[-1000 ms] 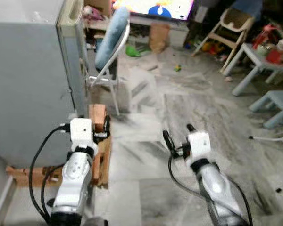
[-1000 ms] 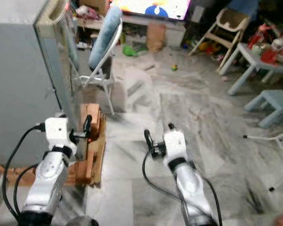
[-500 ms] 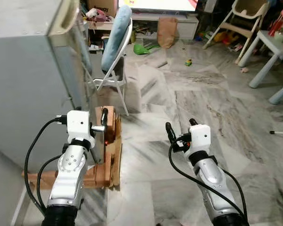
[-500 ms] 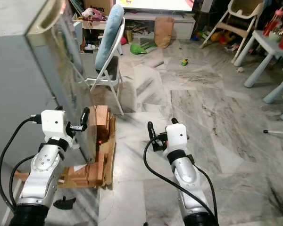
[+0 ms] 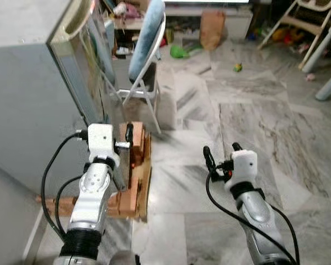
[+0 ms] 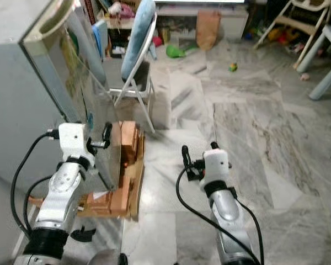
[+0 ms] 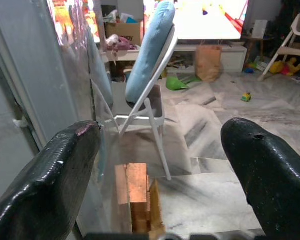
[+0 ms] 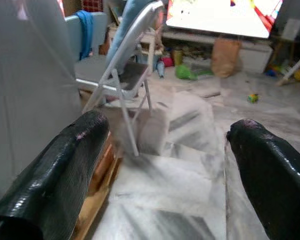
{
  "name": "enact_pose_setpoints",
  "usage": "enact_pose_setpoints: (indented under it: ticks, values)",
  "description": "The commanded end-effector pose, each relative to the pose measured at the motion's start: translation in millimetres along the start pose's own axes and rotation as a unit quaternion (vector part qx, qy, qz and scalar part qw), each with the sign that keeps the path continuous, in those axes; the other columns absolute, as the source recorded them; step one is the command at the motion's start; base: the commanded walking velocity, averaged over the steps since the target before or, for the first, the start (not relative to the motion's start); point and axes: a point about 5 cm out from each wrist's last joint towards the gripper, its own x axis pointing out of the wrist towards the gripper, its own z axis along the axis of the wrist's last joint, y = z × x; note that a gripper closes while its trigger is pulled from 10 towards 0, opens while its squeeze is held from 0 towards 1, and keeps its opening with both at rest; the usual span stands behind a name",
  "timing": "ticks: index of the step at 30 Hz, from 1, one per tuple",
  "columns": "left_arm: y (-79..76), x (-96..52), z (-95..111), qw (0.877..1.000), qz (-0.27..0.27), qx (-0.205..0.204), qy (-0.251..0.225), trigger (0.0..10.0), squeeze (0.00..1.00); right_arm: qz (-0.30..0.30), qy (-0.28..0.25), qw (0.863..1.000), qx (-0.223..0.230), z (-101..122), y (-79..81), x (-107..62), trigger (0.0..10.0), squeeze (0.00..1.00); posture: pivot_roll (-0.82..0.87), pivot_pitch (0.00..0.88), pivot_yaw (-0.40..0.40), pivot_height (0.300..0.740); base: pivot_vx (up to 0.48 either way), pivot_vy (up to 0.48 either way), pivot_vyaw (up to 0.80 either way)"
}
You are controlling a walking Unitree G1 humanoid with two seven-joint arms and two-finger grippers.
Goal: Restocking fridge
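Two grippers: we saw both raised in the lower half of the frame, each holding nothing.
Left gripper (image 5: 128, 141): it sat at lower left of the left eye view, close beside the fridge's front corner and just above the wooden pallet; in the left wrist view its fingers (image 7: 45, 190) stood wide apart with only floor and chair between them.
Right gripper (image 5: 221, 157): it hung at lower centre-right over bare floor, well apart from the fridge; in the right wrist view its fingers (image 8: 60, 175) were likewise spread, with nothing between them.
Fridge (image 5: 27, 105): we found the grey cabinet filling the upper left of the frame, its shiny front face angled toward the room and reflecting the chair.
Wooden pallet (image 5: 135, 182): it lay on the floor at the foot of the fridge, at lower left.
Folding chair (image 5: 146, 52): white-framed with a pale blue cushion over its back, it stood just beyond the fridge at upper centre-left.
Floor (image 5: 248, 116): grey marbled tiles spread across the centre and right.
Paper bag (image 5: 212, 28): brown, upright at the top centre, near the low TV unit.
Toys: a green toy (image 5: 179, 52) lay near the chair, and a small toy car (image 5: 238, 67) sat further right.
Restocking goods: we could make out none in either gripper.
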Motion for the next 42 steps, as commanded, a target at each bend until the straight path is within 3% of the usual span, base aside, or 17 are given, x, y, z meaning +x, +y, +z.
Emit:
enact_pose_setpoints:
  ticks: [1,6,13,18,28,36,42]
  values:
    - [7.2,4.0,-0.7,1.000,0.017,0.001,0.000,10.0,0.00,0.008,0.004,1.000,-0.002,1.9,-0.7,-7.9,10.0,0.00,0.04,0.095,-0.015,0.740,0.000,0.000,0.00]
    - [16.1,23.6,8.4,0.999,0.051,0.012,-0.010,10.0,0.00,-0.003,0.027,1.000,-0.007,-5.5,-10.3,-37.8,10.0,0.00,0.01,0.107,-0.009,0.740,0.000,0.000,0.00]
    - [20.6,37.2,8.7,0.998,0.066,-0.004,-0.006,10.0,0.00,0.014,0.044,0.999,0.008,-6.5,-5.6,-39.5,10.0,0.00,-0.02,0.114,-0.002,0.740,0.000,0.000,0.00]
    - [28.9,46.6,12.4,0.995,0.098,0.018,-0.002,10.0,0.00,0.023,0.043,0.999,0.002,-3.6,-3.3,-39.9,10.0,0.00,-0.03,0.118,-0.001,0.740,0.000,0.000,0.00]
    - [46.0,51.3,13.4,0.988,0.154,0.015,0.007,10.0,0.00,0.044,0.044,0.998,0.004,-1.2,-1.0,-41.7,10.0,0.00,-0.03,0.128,0.002,0.740,0.000,0.000,0.00]
    - [41.7,45.0,3.8,0.990,0.139,0.017,0.007,10.0,0.00,0.050,0.046,0.998,0.003,0.5,-0.1,-42.6,10.0,0.00,-0.03,0.134,-0.004,0.740,0.000,0.000,0.00]
    - [36.0,48.5,8.1,0.994,0.109,0.016,-0.003,10.0,0.00,0.053,0.046,0.998,0.001,1.7,0.0,-41.5,10.0,0.00,-0.03,0.138,-0.010,0.740,0.000,0.000,0.00]
